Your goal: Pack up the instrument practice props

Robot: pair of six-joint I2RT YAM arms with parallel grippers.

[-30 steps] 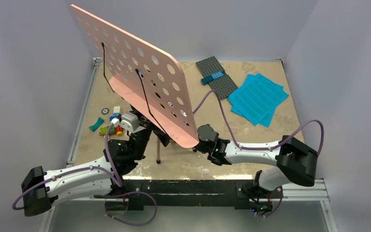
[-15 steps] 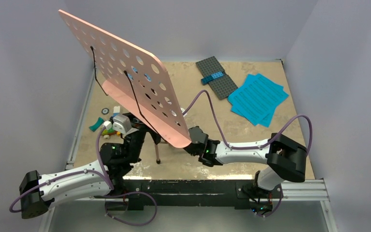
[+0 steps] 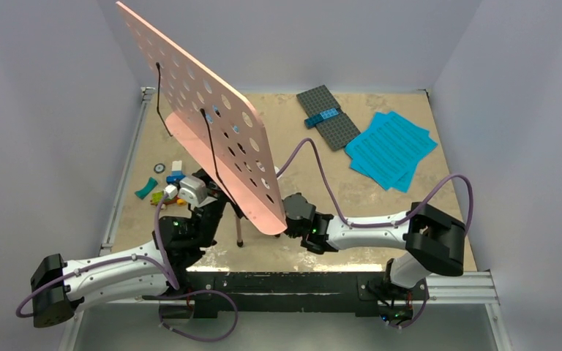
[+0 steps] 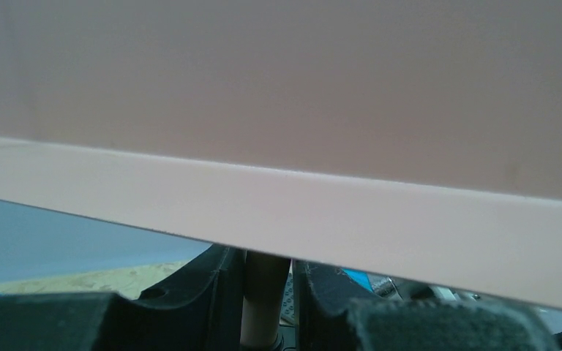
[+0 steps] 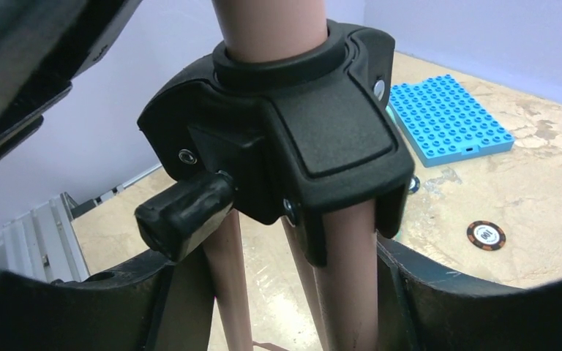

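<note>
Upright, music stand (image 3: 212, 146) now sits between right claw (image 5: 278, 292) fingers.

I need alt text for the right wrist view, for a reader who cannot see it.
Close-up of the pink music stand's black tripod hub with its pink legs running down between the right gripper fingers. Behind, on the table, lie a blue studded baseplate and a small round chip.

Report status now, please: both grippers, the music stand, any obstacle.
Left gripper shut on stand pole. Right gripper clamped on tripod legs. Pink music stand upright. Nothing blocking.
</note>
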